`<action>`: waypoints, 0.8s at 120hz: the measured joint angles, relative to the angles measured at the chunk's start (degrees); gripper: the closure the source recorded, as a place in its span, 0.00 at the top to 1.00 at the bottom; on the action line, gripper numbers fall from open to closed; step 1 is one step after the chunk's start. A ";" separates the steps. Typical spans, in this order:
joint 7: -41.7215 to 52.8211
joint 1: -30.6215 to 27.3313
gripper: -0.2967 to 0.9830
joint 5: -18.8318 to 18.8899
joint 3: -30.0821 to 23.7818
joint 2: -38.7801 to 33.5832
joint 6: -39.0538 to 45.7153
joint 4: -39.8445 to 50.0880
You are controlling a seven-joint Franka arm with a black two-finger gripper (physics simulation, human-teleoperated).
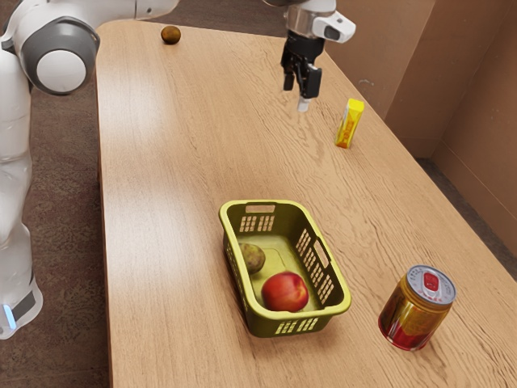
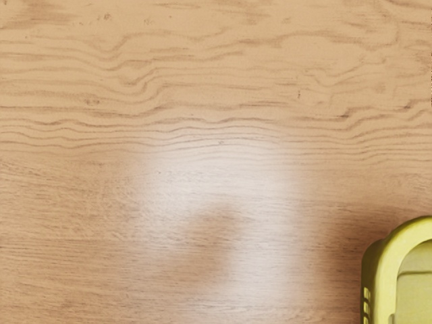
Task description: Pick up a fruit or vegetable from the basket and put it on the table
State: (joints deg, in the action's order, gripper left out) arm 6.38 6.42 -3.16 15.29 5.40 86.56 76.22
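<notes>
Evidently relied on the long wooden surface (image 1: 161,162) as common support for goods and basket alike. Saw the white arm (image 1: 60,48) stretched above it, high enough to clear everything standing below. Found the green basket (image 1: 304,314) upright and open-topped, apparently so as to keep round fruit from rolling yet allow a grasp from above. Made out the black tool (image 1: 298,94) pointing down beyond the basket, fingers parted by a clear gap and holding nothing, presumably to straddle a fruit; could not tell the exact width from that angle. Judged a shift over the basket necessary before lowering, with care for the rim. Noted the can (image 1: 416,311) upright on its flat base beside the basket, and the yellow carton (image 1: 349,125) balanced on its narrow end near the tool, likely easier to topple. Located the task's fruit inside the basket: the red nectarine (image 1: 285,291), lying toward one end and judged the easier pick, and the smaller greenish fruit (image 1: 253,258), tucked near the side wall. Spotted lastly a brown round item (image 1: 170,35) near the surface's far edge, unfenced against rolling.
</notes>
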 joint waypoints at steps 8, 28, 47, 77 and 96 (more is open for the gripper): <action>0.26 0.03 0.77 0.01 0.00 -0.01 0.61 0.01; 0.90 -0.09 0.77 -0.16 0.19 0.23 1.47 -0.06; 1.36 0.02 0.77 0.03 -4.87 0.42 1.41 -2.94; 2.28 19.37 0.77 2.38 -9.36 1.71 1.23 -1.95; 2.81 25.50 0.77 2.68 -9.79 2.86 1.18 -1.49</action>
State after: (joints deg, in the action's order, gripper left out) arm 9.19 31.92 -0.48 5.50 8.26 87.73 74.73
